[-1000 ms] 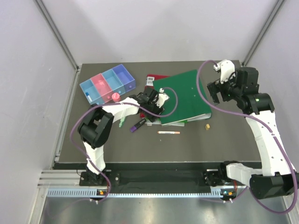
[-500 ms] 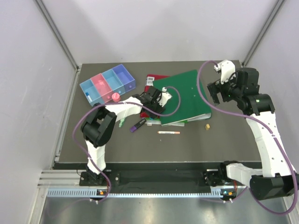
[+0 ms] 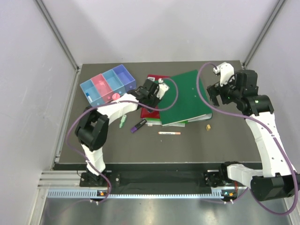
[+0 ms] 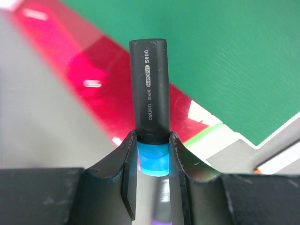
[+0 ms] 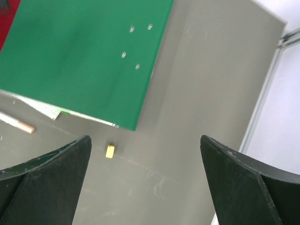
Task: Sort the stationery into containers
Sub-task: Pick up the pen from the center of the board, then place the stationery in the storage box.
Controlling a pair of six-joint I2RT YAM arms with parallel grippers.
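Containers (image 3: 123, 75), blue-white pen (image 3: 88, 97) in leftmost

green binder (image 3: 185, 96) lying over red folder (image 3: 156, 78), dark table (image 3: 187, 150)

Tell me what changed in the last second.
The left hand closed on the black, blue-banded plastic marker and carried it from the near corner of the green binder back over the red folder. The open right hand, purple-black highlighter, thin white-orange pen and small tan nub stayed put.
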